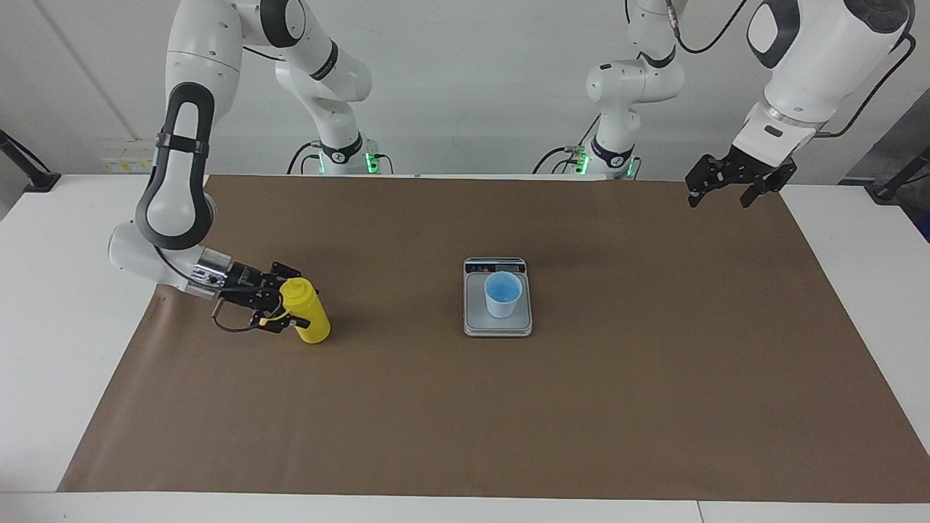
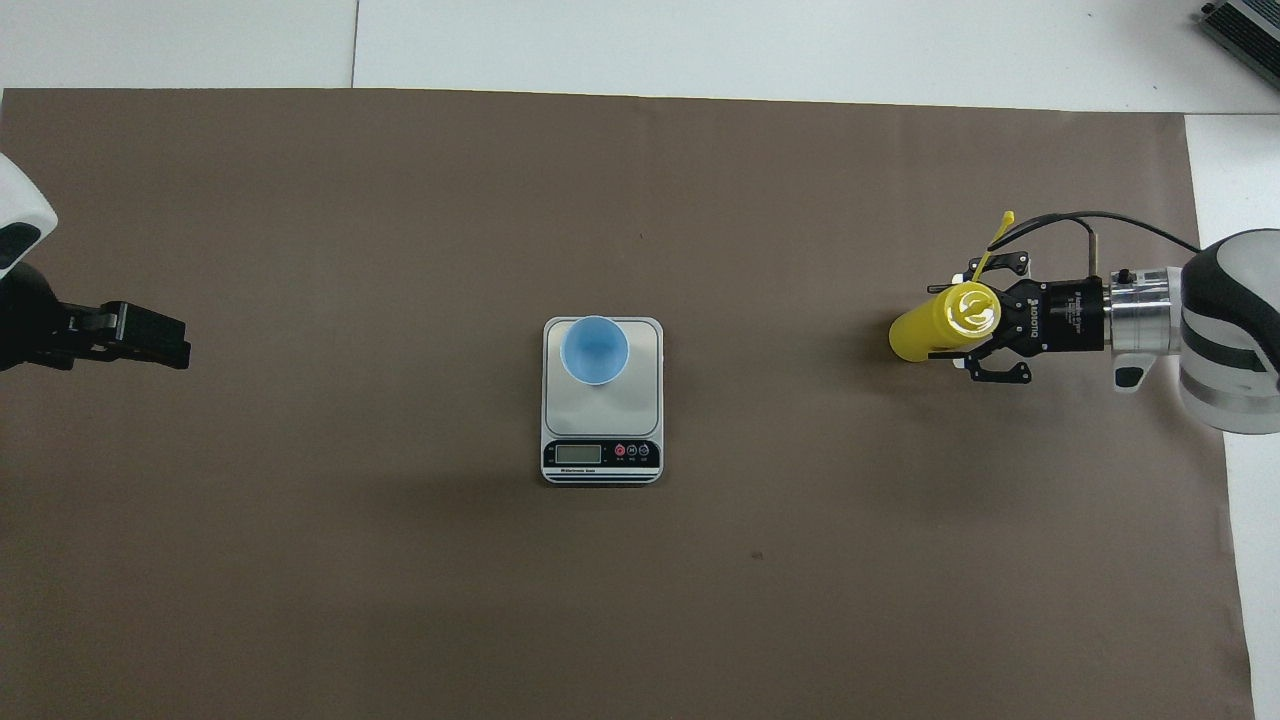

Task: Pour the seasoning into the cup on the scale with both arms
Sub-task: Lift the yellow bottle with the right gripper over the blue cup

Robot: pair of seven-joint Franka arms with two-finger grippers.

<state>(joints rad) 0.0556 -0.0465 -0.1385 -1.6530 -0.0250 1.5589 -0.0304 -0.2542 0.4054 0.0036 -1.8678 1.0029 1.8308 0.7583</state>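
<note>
R pincer (image 1: 285, 311) is low at the right arm's end of the counter (image 1: 43, 305), coming in sideways w/ its fingers around the upper part of the yellow bottle (image 1: 308, 314). They look closed in on the bottle's sides, so I read it as pinching the bottle, though the grip may not be fully firm yet. The bottle stands upright on the brown mat (image 1: 508, 407), base down, not lifted. Its small cap hangs off the nozzle on a thin tether, sticking out past the pincer in the overhead view.

L pincer (image 1: 729, 190) hangs in the air over the mat's edge at the left arm's end, fingers spread, holding nothing; that arm waits.

The blue cup (image 1: 503, 294) sits upright on the scale (image 1: 497, 325) mid-mat, on the half of the plate farther from the robots, away from the display strip. Cup and scale are well apart from the bottle.

Step in hand, as I judge it: secure the bottle, then carry it to the cup. To do it well:
- let the squeeze settle before lifting; soft plastic, so too hard a pinch could push seasoning out early
- lift straight up, keep it vertical in transit
- watch the tether doesn't snag a finger
- approach the cup from above, don't nudge the cup or the scale
- L arm likely needed to steady or take over for the tilt
</note>
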